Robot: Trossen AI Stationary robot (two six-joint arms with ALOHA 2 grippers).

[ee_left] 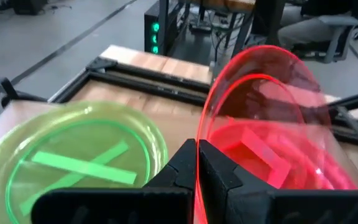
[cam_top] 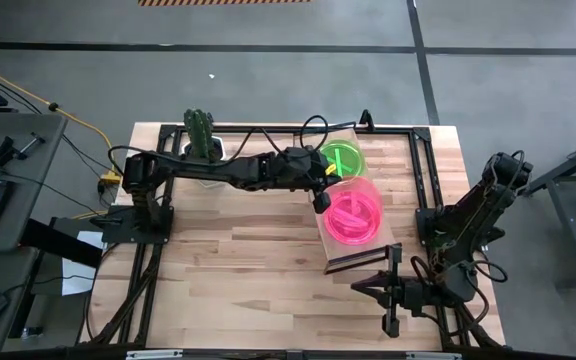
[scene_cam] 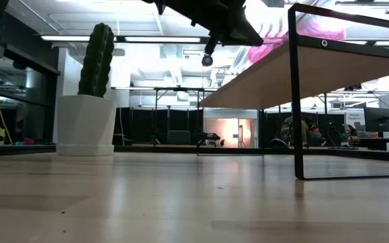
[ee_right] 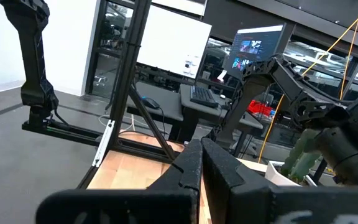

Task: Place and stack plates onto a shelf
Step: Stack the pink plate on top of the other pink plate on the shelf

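The large light-wood butcher-block tabletop [cam_top: 248,270] carried a black metal frame [cam_top: 423,170] round its edges. On it stood the shelf [cam_top: 353,250], a long light-wood plank with thin black metal end rails, running from the far edge toward the near right; in the low view its underside [scene_cam: 329,71] rose on a black rail.

The left arm reached across the far side of the table, and the left gripper [cam_top: 321,196] hung over the shelf with its jaws pressed together on the rim of the neon pink translucent round plastic plate [cam_top: 353,212]. That plate stood tilted, its rim pinched between the fingers [ee_left: 219,171] in the left wrist view, above the middle of the shelf. The neon green translucent round plastic plate [cam_top: 342,158] lay flat on the shelf's far end, just beside the pink one.

The right gripper [cam_top: 368,284] waited near the table's near right corner, jaws fully closed and empty.

A green cactus in a white pot [cam_top: 200,135] stood at the far edge.
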